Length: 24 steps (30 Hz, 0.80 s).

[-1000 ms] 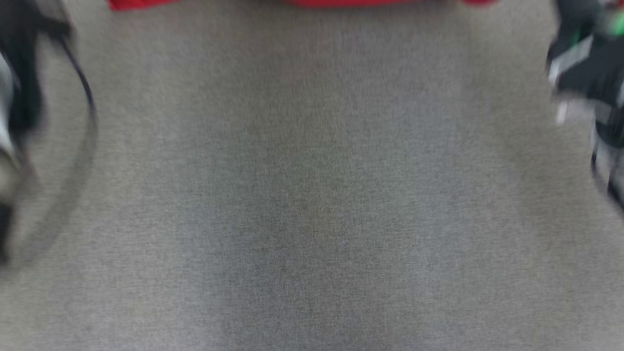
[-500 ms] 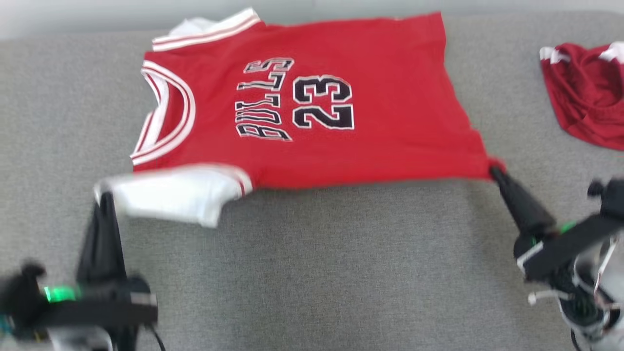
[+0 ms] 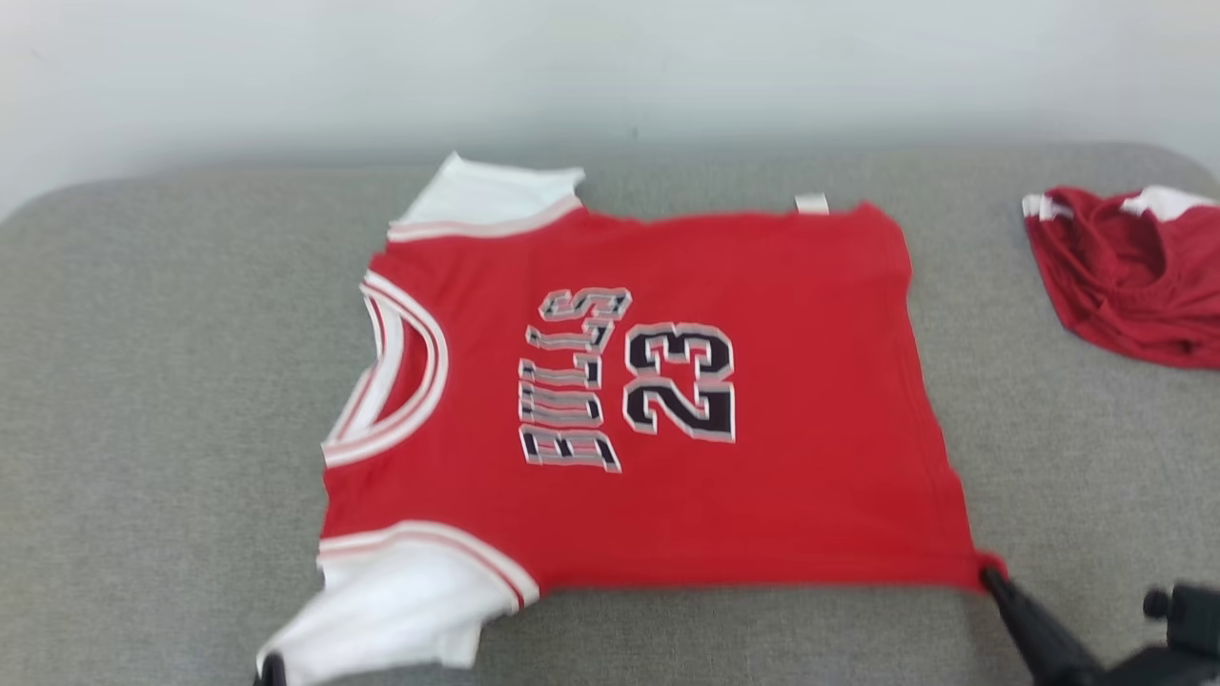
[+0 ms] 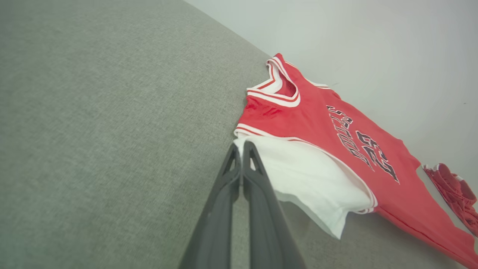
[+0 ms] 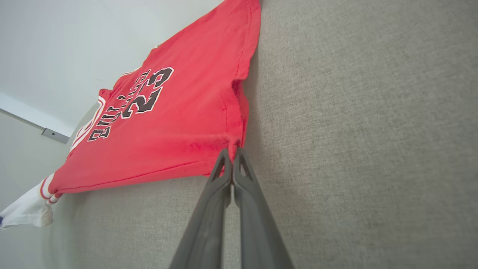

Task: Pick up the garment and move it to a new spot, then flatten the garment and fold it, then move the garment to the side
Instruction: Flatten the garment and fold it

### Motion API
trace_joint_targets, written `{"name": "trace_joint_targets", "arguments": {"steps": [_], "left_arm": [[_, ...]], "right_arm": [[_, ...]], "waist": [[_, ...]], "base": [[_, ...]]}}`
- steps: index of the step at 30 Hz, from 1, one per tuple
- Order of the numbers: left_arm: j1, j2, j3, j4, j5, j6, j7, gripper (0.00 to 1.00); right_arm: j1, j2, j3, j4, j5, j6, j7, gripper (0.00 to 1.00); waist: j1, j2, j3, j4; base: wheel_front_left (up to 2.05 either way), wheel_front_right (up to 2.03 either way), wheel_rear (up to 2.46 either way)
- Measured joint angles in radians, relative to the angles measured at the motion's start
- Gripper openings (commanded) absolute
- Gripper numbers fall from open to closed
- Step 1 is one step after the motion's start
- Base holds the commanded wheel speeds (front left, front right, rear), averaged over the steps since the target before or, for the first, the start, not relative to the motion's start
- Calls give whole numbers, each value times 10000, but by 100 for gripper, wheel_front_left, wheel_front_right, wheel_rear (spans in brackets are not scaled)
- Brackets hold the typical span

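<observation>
Jersey (image 3: 667, 410) lies spread face up (red, BULLS 23 across the chest) on the grey cushion (image 3: 143, 400), collar toward the robot's left and hem toward its right, with a crumpled red cloth (image 3: 1134, 281) well apart at the far right. The left gripper (image 4: 241, 147) is clamped tight on the edge of the near white sleeve (image 4: 298, 175), and the right gripper (image 5: 232, 151) is likewise closed, pinching the near hem corner.

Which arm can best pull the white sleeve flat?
Left. The left gripper is shut on the sleeve, while the right gripper pinches the jersey by its red hem corner at the other end.
</observation>
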Motion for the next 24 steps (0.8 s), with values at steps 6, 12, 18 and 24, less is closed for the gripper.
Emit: {"name": "trace_joint_targets", "arguments": {"steps": [6,12,18,24], "left_arm": [[1093,-217,84,178,-6,-81,0,0],[1230,0,-111,-35,483,-165,0,0],[250,658,-209,-500,1118,-407,144,0],[-1177,1325,-355,-305,1298,-788,846,0]], "right_arm": [[1348,163,-255,-138,-84,0,-8,0],[1892,407,-587,-813,27,0,161,0],[1815,535,-894,-1490,38,0,558,0],[1109,986,-1066,-1588,107,0,1110,0]], "waist": [[0,0,-618,127],[1,1,-905,163],[2,2,-983,-112],[2,2,-949,-512]], "base": [[0,0,0],[0,0,0],[0,0,0],[0,0,0]]}}
